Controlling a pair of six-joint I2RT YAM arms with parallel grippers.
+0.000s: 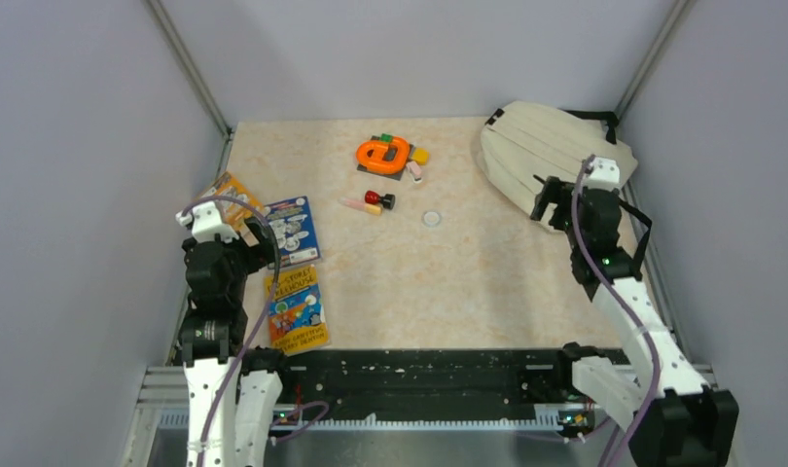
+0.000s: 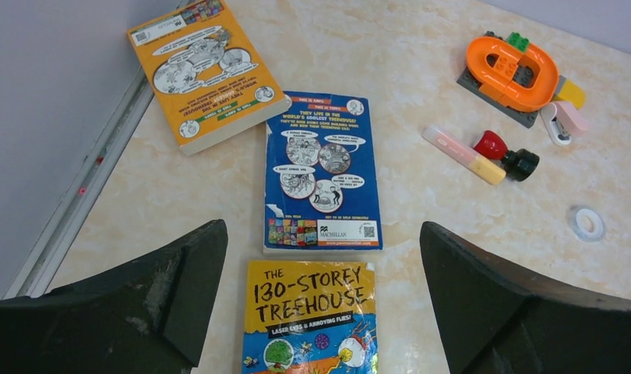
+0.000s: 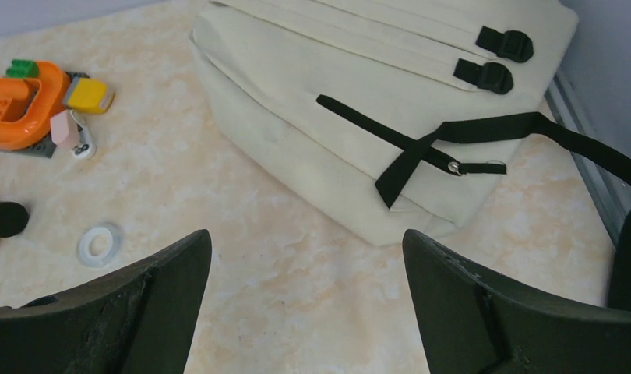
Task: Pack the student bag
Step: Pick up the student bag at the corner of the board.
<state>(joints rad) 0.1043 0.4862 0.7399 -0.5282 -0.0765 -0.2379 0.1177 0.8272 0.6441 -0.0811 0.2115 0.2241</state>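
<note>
A large cream-beige fabric backpack [image 1: 551,161] with black straps lies flat in the table's far right corner. The right gripper [image 1: 555,199] hangs just over the backpack's near edge, jaws spread wide and holding nothing. Left of the backpack lie a white tape ring [image 1: 432,219], a red-and-black stamp [image 1: 378,200] and an orange plastic brick toy [image 1: 383,156]. Farthest from the backpack, three paperback books [image 1: 291,231] lie under the left gripper [image 1: 225,219], which is equally wide and empty.

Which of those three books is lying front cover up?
The yellow-topped book titled The 130-Storey Treehouse. The blue book and the orange book beyond it show their back covers.
</note>
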